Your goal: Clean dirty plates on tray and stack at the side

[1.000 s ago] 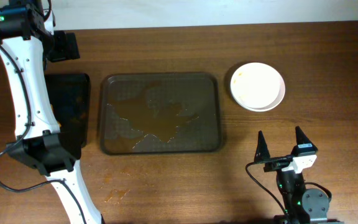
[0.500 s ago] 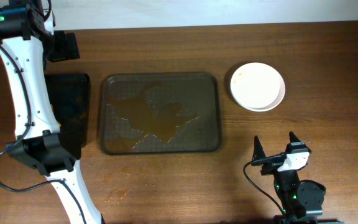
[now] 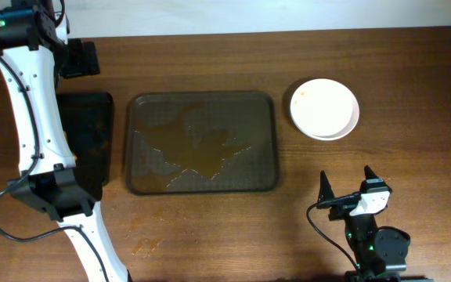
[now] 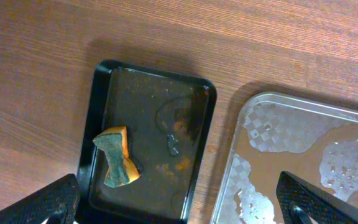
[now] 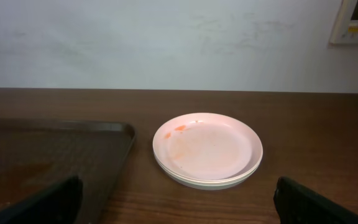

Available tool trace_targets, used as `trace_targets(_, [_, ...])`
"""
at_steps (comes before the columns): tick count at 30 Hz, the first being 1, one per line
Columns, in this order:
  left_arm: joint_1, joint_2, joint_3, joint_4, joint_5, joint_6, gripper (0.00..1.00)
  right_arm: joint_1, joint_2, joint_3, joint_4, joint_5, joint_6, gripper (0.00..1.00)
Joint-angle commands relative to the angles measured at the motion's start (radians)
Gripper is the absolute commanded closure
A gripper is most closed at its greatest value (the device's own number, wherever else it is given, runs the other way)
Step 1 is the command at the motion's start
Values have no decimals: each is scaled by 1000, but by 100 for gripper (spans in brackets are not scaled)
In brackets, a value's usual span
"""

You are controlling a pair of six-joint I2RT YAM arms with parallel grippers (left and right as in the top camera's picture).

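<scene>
The white plates point(image 3: 324, 108) sit in one stack on the table right of the tray; the top one shows a small orange smear near its left rim, also in the right wrist view point(image 5: 207, 148). The dark tray point(image 3: 201, 142) holds no plates, only a wet brownish film, and shows in the left wrist view point(image 4: 303, 162) and the right wrist view point(image 5: 48, 155). My right gripper point(image 3: 350, 186) is open and empty near the front edge, below the stack. My left gripper point(image 4: 179, 202) is open and empty, high over the small black tray point(image 4: 146, 140).
The small black tray point(image 3: 89, 141) lies left of the big tray and holds an orange and green sponge point(image 4: 116, 156) and sauce specks. A brown smear point(image 3: 146, 247) marks the table near the front. The left arm point(image 3: 34, 102) stretches along the left side.
My right gripper has sunk a little toward the table and stands lower in view than one second ago. Nothing else has moved.
</scene>
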Motion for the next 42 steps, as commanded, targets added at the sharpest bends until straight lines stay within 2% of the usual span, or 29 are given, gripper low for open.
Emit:
trace_targets(1, [3, -16, -7, 8, 5, 0, 1, 5, -6, -5, -6, 1, 0, 2])
trace_targets(3, [3, -87, -93, 106, 66, 0, 1, 5, -6, -5, -6, 1, 0, 2])
trace_targets(6, [3, -342, -527, 480, 138, 24, 1, 5, -6, -5, -6, 1, 0, 2])
trace_targets(8, [3, -481, -766, 680, 209, 138, 1, 5, -6, -5, -6, 1, 0, 2])
trace_targets(9, [3, -597, -953, 816, 245, 233, 1, 5, -6, -5, -6, 1, 0, 2])
trace_targets(14, [4, -876, -1340, 1068, 240, 368, 1, 5, -6, -5, -6, 1, 0, 2])
trace_targets(18, [4, -1098, -1647, 1278, 240, 373, 1, 5, -6, -5, -6, 1, 0, 2])
trace_targets(20, [4, -1250, -1859, 1458, 240, 373, 1, 5, -6, -5, -6, 1, 0, 2])
trace_targets(23, [4, -1394, -2047, 1589, 240, 373, 1, 5, -6, -5, -6, 1, 0, 2])
trace_targets(30, [4, -1781, -2424, 1733, 239, 407, 1, 5, -6, -5, -6, 1, 0, 2])
trace_targets(35, [-28, -1972, -2594, 1818, 235, 433, 1, 5, -6, -5, -6, 1, 0, 2])
trace_targets(38, [-68, -2070, -2667, 1810, 237, 504, 1, 5, -6, -5, -6, 1, 0, 2])
trace_targets(42, [-73, -2163, -2666, 1657, 232, 546, 1, 5, -6, -5, -6, 1, 0, 2])
